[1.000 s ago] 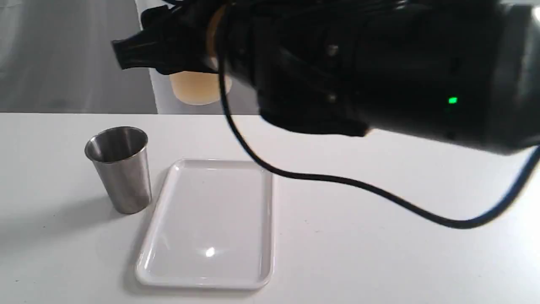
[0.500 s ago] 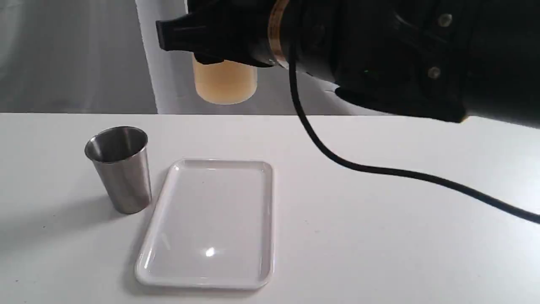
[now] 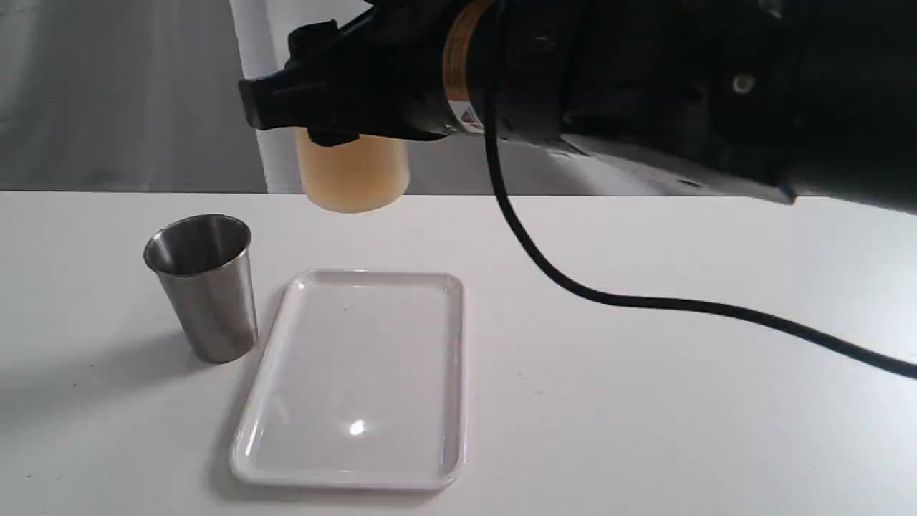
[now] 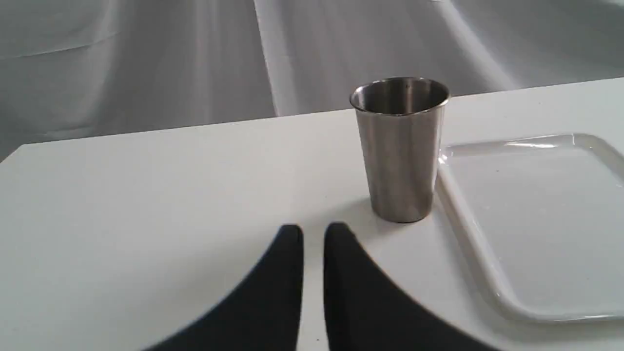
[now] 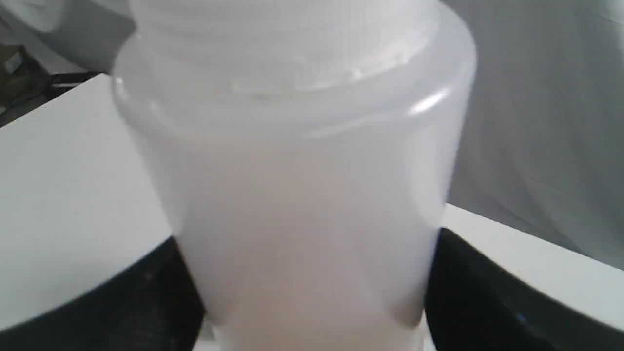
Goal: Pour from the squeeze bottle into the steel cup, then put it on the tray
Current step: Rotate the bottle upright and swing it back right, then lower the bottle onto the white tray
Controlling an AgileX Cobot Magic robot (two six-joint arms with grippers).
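The broad matte white table (image 3: 645, 430) carries everything. Across the top of the exterior view lies the bulky black right arm (image 3: 680, 93), with a black cable (image 3: 645, 302) drooping from it toward the tabletop. Over the last second the arm has come a little nearer to the lens. Its load swung first toward the right of the view, and in the last half second it came back left and sank lower. Judging by that, the carry toward the pour is under way but tilting has not begun.

The flat glossy white rectangular tray (image 3: 458, 373) lies bare, with only a glare spot on it, just beside the cup. It has not shifted.

The translucent whitish plastic squeeze bottle (image 3: 352, 175) hangs upright in the air beyond the tray's far edge. It is not yet over the cup. Its visible lower body is filled with amber-orange liquid, and the nozzle is hidden. The right gripper (image 3: 322, 122) clamps the bottle's body, one black finger pressed on either side in the right wrist view.

The brushed stainless-steel cup (image 3: 208, 301) stands upright where it stood before. Its dark interior shows no liquid, though its bottom cannot be seen.

The left gripper (image 4: 313, 233) is held well above the table, back from the cup, fingers drawn almost together, pinching nothing.
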